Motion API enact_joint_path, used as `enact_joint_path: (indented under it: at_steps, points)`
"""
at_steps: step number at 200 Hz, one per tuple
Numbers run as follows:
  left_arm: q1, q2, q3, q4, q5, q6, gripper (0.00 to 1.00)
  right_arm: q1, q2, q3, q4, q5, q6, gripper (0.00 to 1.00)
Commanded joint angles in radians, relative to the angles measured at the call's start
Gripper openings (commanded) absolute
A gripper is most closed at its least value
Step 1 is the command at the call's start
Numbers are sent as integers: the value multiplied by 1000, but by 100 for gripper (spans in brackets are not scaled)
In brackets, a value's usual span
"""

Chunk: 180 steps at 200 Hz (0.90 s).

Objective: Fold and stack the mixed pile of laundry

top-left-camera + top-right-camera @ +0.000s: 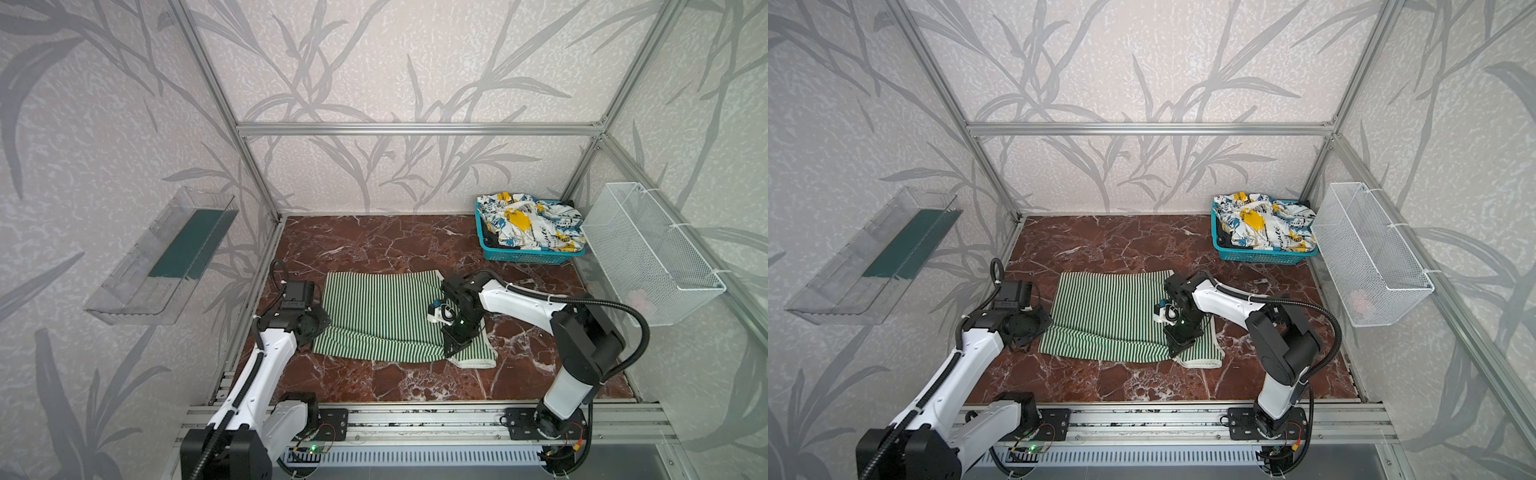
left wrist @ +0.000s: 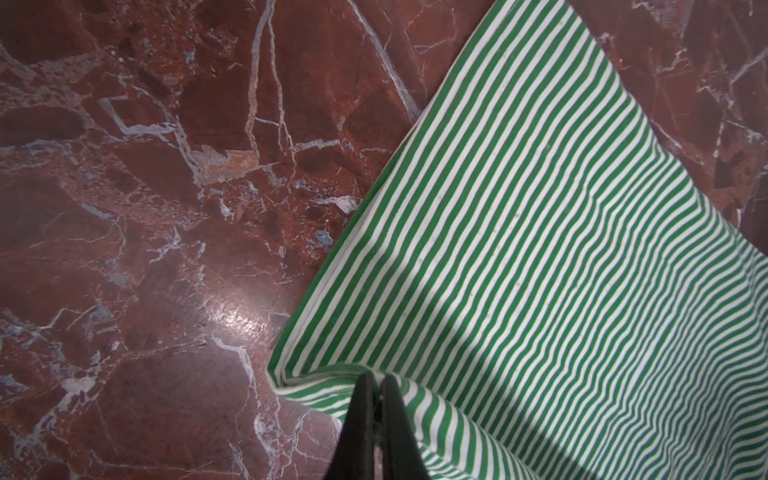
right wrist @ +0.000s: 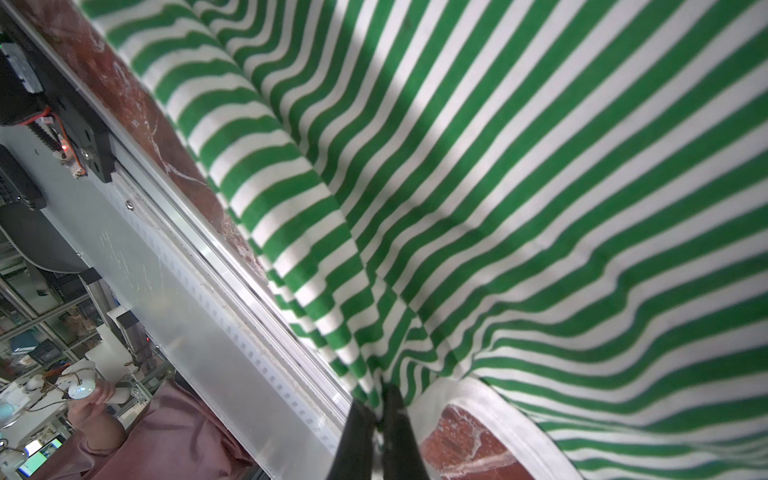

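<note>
Nearest, the left jaws and the right jaws each pinch tight on the front edge of the striped garment (image 1: 374, 316), spread on the table (image 1: 374, 245). Farther back, the printed garment (image 1: 532, 224) heaps over the teal basket (image 1: 523, 255); something black beneath, perhaps cloth.

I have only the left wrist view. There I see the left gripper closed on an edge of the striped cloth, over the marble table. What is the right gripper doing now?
Observer: The right gripper is also shut on the striped cloth, at the cloth's near right part, beside a white hem.
Operator: Is there other laundry waiting?
Observer: Yes. A printed garment, white with blue and yellow, lies heaped in the teal basket at the far right corner.
Operator: And the white wire basket?
Observer: The white wire basket hangs on the right wall. A small pinkish thing shows through its mesh; I cannot tell what it is.
</note>
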Motion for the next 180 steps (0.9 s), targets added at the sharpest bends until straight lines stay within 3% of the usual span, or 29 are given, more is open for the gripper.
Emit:
enact_joint_path:
  at_steps: [1,53,61,79,95,144,180]
  points:
    - [7,59,-15,88,-57,-21,0,-11,64,76,-21,39,1,5]
    - [11,221,-6,140,-125,-34,0,-28,152,170,-28,79,0,9]
    - [13,238,-5,155,-108,-23,10,-34,157,174,-27,100,5,14]
    - [15,265,14,147,-97,-19,44,-49,156,175,-14,160,25,31]
    - [17,268,38,112,-98,-16,56,-61,122,159,12,218,53,42]
    - [19,108,-5,-10,-162,-61,58,-115,-140,-5,58,354,173,52]
    - [18,-63,-190,89,-100,-113,60,-160,-321,-198,133,455,332,65]
